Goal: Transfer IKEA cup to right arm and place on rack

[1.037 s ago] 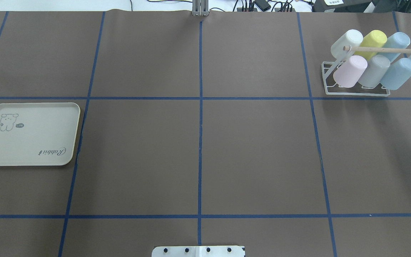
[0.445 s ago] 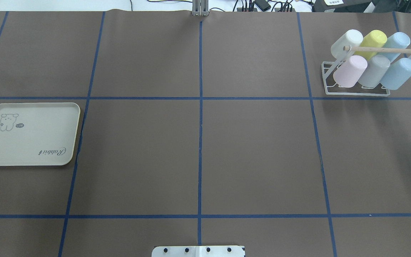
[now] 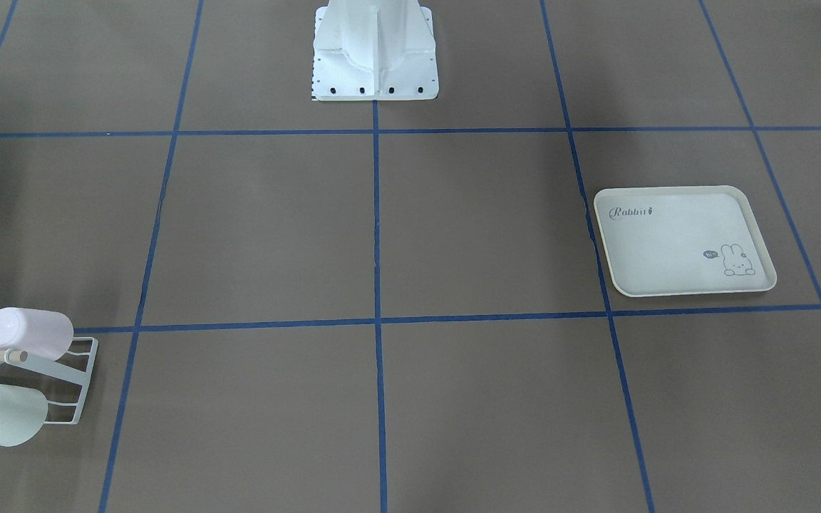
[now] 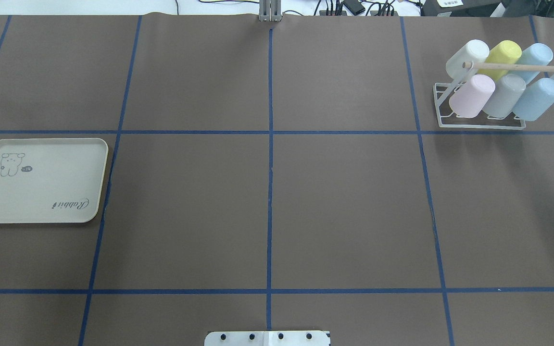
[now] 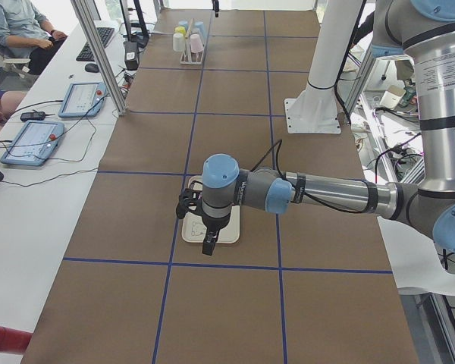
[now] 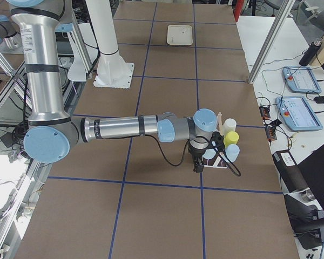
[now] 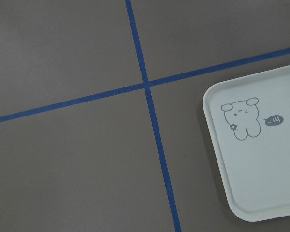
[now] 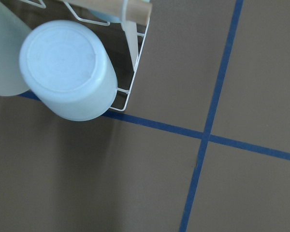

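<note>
Several pastel IKEA cups hang mouth-down on the white wire rack (image 4: 479,126) at the far right, among them a pink cup (image 4: 472,96) and a pale blue cup (image 4: 536,98) under the wooden rod (image 4: 517,67). The right wrist view looks down on a pale blue cup (image 8: 67,67) at the rack's corner (image 8: 135,63). The right arm (image 6: 124,128) reaches out low, its gripper (image 6: 197,168) just beside the rack; whether it is open or shut I cannot tell. The left gripper (image 5: 207,248) hangs over the tray, its state also unclear.
A cream rabbit-printed tray (image 4: 41,140) lies at the left, its corner in the left wrist view (image 7: 217,145). The robot's white base (image 3: 375,71) stands at the table's near middle. Blue tape lines grid the brown table. People sit at a side desk (image 5: 30,30).
A dark sliver at the right edge beside the rack has slipped out of the overhead view. The cups, rack and tray have not moved.
</note>
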